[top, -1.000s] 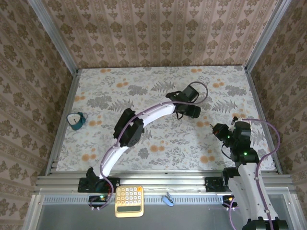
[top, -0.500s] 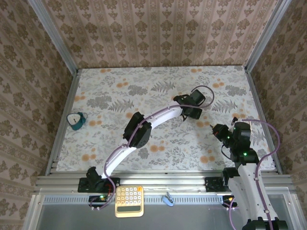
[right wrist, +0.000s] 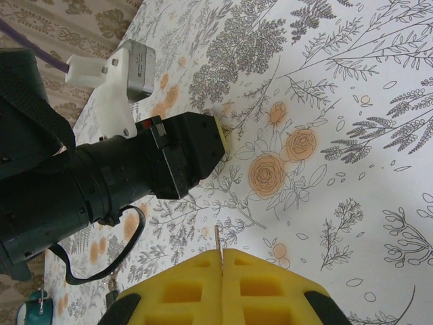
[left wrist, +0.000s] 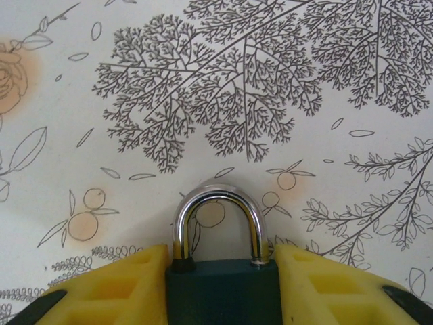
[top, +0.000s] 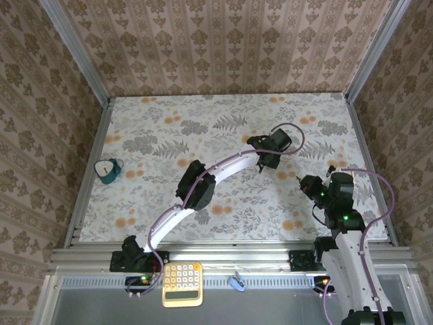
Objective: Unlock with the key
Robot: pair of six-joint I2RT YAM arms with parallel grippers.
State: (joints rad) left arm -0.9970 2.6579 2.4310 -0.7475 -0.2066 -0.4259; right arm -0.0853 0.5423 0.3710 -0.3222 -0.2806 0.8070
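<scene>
I am watching the left gripper (left wrist: pixel 220 261) closing its yellow pads (left wrist: pixel 125 288) on both sides of the dark green padlock (left wrist: pixel 218 290), which is resting on the floral table (left wrist: pixel 135 40). The right gripper (right wrist: pixel 222 256) is pinching the key (right wrist: pixel 216 238) between closed pads, its thin blade poking out just beside the left wrist.

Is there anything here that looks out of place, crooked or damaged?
Nothing looks damaged or spilled. The padlock sits straight between the left gripper's pads, its shackle closed, and the right gripper holds the key. Two strays lie on the near ledge: a calculator and a blue clip.
</scene>
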